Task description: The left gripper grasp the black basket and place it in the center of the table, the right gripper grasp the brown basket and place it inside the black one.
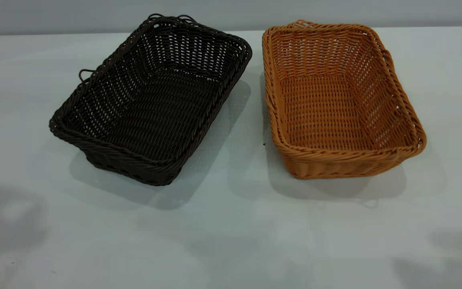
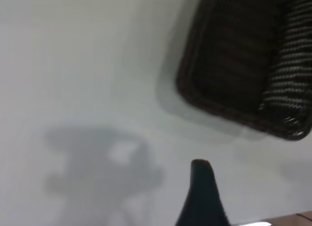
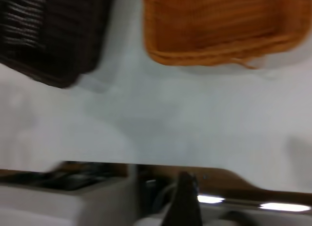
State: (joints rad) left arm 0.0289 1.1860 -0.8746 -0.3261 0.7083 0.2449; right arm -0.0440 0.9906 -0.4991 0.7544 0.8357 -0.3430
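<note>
Exterior view is showing bare worktop (image 1: 231, 241) nearest, with only arm shadows falling on it, then the black basket (image 1: 150, 100) lying left and the brown basket (image 1: 341, 100) sitting right, apart, neither lifted. Left wrist view is showing the left tool (image 2: 202, 197) hovering short of the black basket's near corner, whose long axis is running diagonally away; I cannot tell either tool's opening. Right tool (image 3: 185, 197) is hanging farther back.
</note>
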